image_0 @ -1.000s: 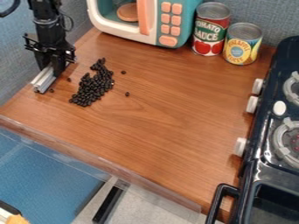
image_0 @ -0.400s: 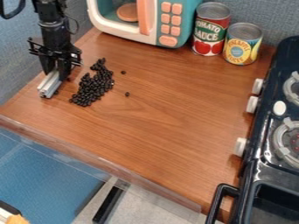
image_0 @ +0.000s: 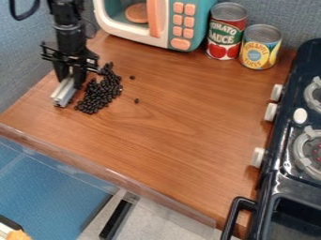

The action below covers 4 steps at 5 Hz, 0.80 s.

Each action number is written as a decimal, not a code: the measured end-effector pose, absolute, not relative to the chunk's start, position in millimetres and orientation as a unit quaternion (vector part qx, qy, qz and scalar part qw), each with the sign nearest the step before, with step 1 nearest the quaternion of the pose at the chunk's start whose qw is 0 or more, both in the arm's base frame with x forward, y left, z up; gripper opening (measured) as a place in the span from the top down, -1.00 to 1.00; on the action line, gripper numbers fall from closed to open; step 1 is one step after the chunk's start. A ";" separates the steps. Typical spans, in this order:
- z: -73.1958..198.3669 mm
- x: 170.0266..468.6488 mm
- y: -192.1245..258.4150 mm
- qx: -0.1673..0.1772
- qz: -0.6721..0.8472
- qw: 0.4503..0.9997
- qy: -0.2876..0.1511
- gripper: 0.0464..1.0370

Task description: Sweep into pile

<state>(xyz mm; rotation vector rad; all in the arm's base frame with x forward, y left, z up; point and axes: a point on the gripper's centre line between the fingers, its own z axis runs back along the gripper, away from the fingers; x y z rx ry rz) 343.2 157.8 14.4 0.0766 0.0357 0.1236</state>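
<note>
Gripper (image_0: 69,83): over the table's upper-left part, pointing down, left of the beans.
Fingers: clenched on the grey bar, one on each side of it.
Grey bar (image_0: 64,94): slanting from between the fingers toward the lower left, its near end low over the table; whether it touches the table, I cannot tell.
Black beans (image_0: 99,93): in an elongated heap on the table, just right of the bar, narrow at the top and broader below; contact with the bar is unclear.
Loose beans (image_0: 136,101): two single ones right of the heap, apart from it and from each other.
Table (image_0: 175,126): brown wood grain, under the heap.
Toy microwave (image_0: 195,26): at the back edge, teal and white with orange buttons.
Cans: red-labelled can (image_0: 216,30) beside the microwave, yellow-labelled can (image_0: 258,54) to its right.
Toy stove (image_0: 276,180): along the right side.
</note>
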 end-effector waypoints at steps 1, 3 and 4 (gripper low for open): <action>13.4 346.6 148.6 0.045 0.056 0.997 0.010 0.34; 13.7 349.8 120.5 0.048 0.038 0.998 0.001 0.34; 12.6 349.1 109.7 0.048 0.036 0.998 0.003 0.34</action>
